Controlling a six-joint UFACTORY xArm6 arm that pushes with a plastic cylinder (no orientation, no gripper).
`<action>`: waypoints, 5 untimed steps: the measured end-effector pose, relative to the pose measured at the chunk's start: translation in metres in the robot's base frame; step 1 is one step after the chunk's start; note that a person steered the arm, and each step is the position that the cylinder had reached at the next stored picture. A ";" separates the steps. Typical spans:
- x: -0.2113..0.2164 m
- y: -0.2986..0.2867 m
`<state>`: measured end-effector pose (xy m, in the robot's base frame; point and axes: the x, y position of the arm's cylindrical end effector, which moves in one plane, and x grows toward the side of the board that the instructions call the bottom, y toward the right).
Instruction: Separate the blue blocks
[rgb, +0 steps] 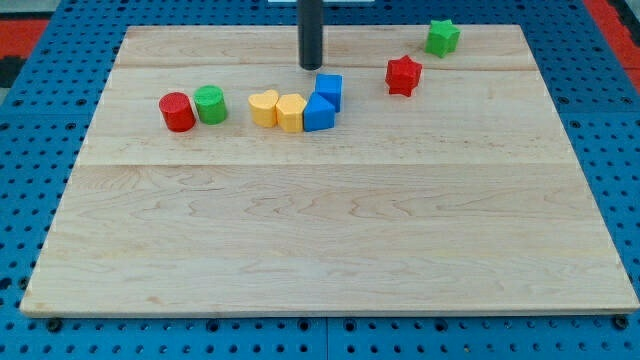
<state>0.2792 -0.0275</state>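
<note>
I carry no pincer, so there is nothing to spread or press together; I work with a plain dark rod. My tip (311, 66) rests on the tabletop (330, 250) near the middle of its far edge, just beyond the blue cube (329, 90) and a little to the view's left of it.

The two blue blocks are not yet apart. The blue cube sits against the second blue block (318, 113), which lies just nearer the bottom edge; its shape looks wedge-like, though I cannot be sure at this angle. That second blue also touches a yellow block (291, 112), with another yellow one (263, 107) beside it.

So I judge the task barely begun: the whole split is left. A red cylinder (177, 111) and green cylinder (210, 104) stand toward the left edge, a red star (403, 75) and green star (442, 37) toward the far right corner, all out of my way.
</note>
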 end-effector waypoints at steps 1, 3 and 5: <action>0.036 0.014; 0.069 0.032; 0.075 0.021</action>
<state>0.3537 -0.0062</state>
